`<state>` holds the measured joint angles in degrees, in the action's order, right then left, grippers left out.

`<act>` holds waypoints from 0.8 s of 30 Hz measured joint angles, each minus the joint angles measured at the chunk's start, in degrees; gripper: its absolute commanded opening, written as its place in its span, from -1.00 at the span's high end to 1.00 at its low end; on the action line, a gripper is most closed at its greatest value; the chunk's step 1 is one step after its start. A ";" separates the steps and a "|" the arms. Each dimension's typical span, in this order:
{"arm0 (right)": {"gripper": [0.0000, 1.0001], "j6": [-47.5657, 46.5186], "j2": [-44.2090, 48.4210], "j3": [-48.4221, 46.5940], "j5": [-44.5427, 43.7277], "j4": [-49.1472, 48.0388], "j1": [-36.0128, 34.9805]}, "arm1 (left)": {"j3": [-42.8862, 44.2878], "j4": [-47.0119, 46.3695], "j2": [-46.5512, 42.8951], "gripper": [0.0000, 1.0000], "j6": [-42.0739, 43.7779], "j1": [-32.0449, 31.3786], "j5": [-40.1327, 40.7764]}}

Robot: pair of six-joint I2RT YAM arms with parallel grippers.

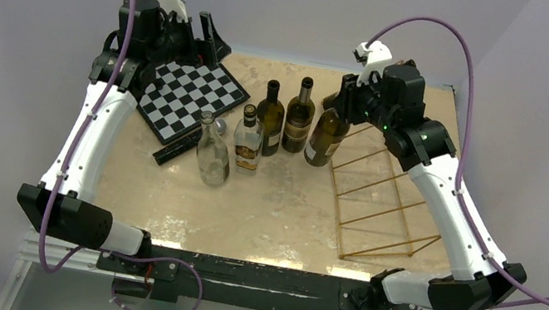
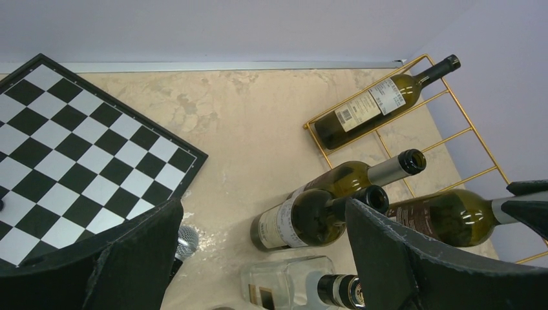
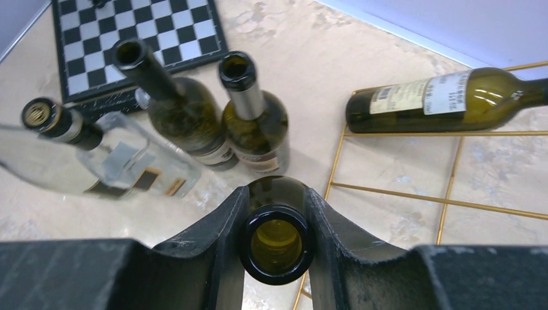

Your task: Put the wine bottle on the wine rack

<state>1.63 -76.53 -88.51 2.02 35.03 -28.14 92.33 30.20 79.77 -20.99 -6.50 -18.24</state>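
Note:
My right gripper (image 1: 344, 104) is shut on the neck of an olive-green wine bottle (image 1: 327, 136), which is held off the table, roughly upright, at the left edge of the gold rod wine rack (image 1: 381, 202). In the right wrist view the bottle's open mouth (image 3: 276, 242) sits between the fingers (image 3: 216, 239). A second green bottle (image 3: 439, 100) lies on the rack's far end (image 3: 446, 200); it also shows in the left wrist view (image 2: 375, 103). My left gripper (image 2: 262, 258) is open and empty, high at the back left above the chessboard (image 1: 188, 98).
Two dark wine bottles (image 1: 269, 120) (image 1: 299, 117) stand just left of the held one. A square clear bottle (image 1: 248, 140) and a round clear bottle (image 1: 213, 153) stand nearer the front. A black bar (image 1: 175, 147) lies by the chessboard's near edge.

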 measured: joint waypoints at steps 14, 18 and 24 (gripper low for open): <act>1.00 7.43 -7.13 -2.40 3.41 -5.07 13.81 | 0.00 1.14 -1.75 -0.98 0.66 0.00 2.38; 1.00 8.79 -11.04 -5.42 3.91 -6.34 16.24 | 0.00 1.31 -2.23 -0.98 0.68 0.00 2.80; 1.00 10.91 -16.41 -10.12 5.35 -7.61 18.16 | -0.15 2.01 -2.84 -0.99 1.07 0.00 3.54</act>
<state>12.53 -92.95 -98.63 7.38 27.42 -9.98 92.18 32.21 76.93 -19.92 -6.50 -14.70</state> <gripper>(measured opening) 0.364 0.992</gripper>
